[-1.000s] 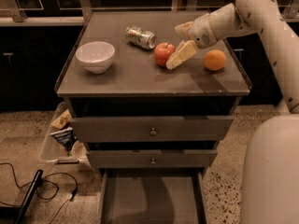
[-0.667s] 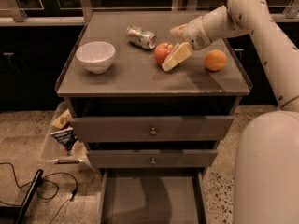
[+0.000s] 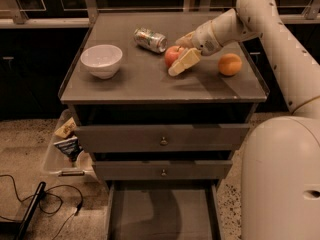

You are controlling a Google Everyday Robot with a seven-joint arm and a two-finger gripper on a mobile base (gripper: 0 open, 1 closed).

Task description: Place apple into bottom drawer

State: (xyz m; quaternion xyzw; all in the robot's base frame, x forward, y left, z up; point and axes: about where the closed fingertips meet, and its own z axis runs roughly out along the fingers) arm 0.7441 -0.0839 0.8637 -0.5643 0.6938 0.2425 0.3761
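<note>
The red apple [image 3: 171, 55] sits on the cabinet top [image 3: 135, 79], right of centre. My gripper [image 3: 176, 57] reaches in from the right with its fingers spread on either side of the apple; the pale near finger [image 3: 184, 62] lies along the apple's front right, the far finger behind it. The apple rests on the top, not lifted. The bottom drawer [image 3: 150, 211] is pulled out at the cabinet's foot, its grey floor bare.
A white bowl [image 3: 101, 60] stands at the left of the top, a crushed can [image 3: 150, 39] lies behind the apple, and an orange [image 3: 230, 64] sits at the right. The two upper drawers [image 3: 162, 139] are shut. A bin with snack packs [image 3: 65, 144] and cables [image 3: 30, 209] are on the floor at left.
My gripper has moved left from beside the apple, and its fingers now straddle it. The apple, can, bowl and orange have not moved.
</note>
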